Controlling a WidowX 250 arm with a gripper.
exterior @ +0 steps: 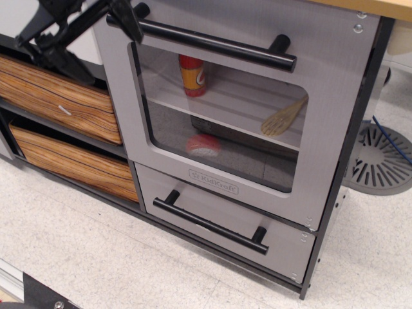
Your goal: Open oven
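The oven has a silver-grey door with a clear window, a "KidKraft" logo, and a long black bar handle across its top. The door is closed. Through the window I see a red and yellow bottle, a wooden spatula and a red object. My black gripper is at the top left, partly cut off by the frame edge. It is open: one finger is at the handle's left end, the other is over the upper wood-grain drawer.
A shorter silver drawer with a black bar handle sits under the oven. Two wood-grain drawers are stacked at the left. A grey round slotted base stands on the floor at the right. A wooden countertop runs above.
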